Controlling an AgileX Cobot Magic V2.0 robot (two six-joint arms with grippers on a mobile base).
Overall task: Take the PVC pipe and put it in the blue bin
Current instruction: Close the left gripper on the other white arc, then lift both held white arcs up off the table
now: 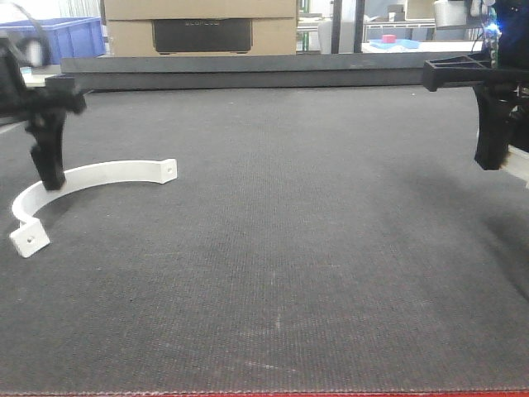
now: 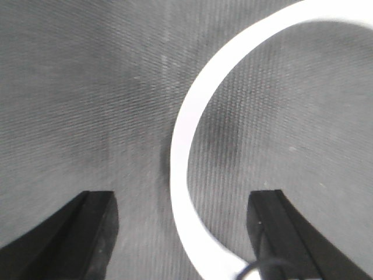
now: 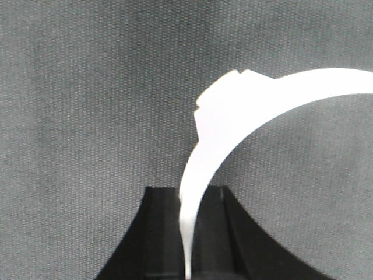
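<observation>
Fingers [image 2: 87,233] of my left end effector [image 2: 180,201] stand apart, one on either side of the white PVC arc [image 1: 103,174], which lies flat on the grey bench [image 1: 314,248] towards its left side. My right end effector [image 3: 189,195] is clamped on a second white PVC arc [image 3: 233,116], over at the bench's right edge. I can see a blue bin [image 1: 62,37] far behind the left arm

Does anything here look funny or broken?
Nothing looks broken or spilled. One odd thing: the white piece on the mat is a curved half-ring with holed tabs, not a straight pipe. The right gripper is pinching a second curved piece by its thin edge.
</observation>
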